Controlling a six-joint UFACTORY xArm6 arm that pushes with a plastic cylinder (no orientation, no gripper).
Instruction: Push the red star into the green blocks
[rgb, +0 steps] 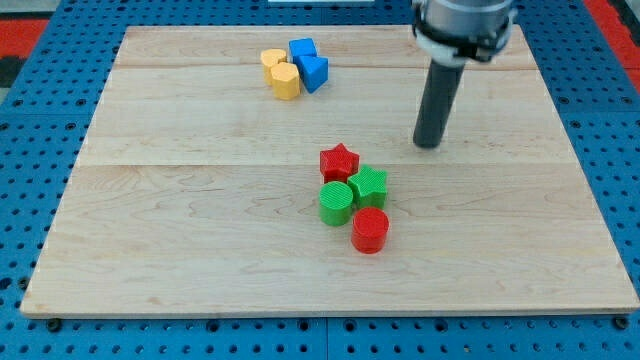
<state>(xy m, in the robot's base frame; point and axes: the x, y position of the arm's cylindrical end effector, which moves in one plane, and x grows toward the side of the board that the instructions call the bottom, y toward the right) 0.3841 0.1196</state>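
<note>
The red star (339, 161) lies near the board's middle, touching the green star (369, 185) just below and right of it. The green cylinder (336, 202) sits directly below the red star, beside the green star. A red cylinder (370, 230) touches the green blocks from below. My tip (429, 144) stands on the board to the right of the red star and a little above it, well apart from it, with bare wood between.
Two yellow blocks (281, 74) and two blue blocks (308, 62) cluster at the view's top, left of centre. The wooden board (180, 230) lies on a blue perforated surface. The arm's body (462, 25) hangs over the top right.
</note>
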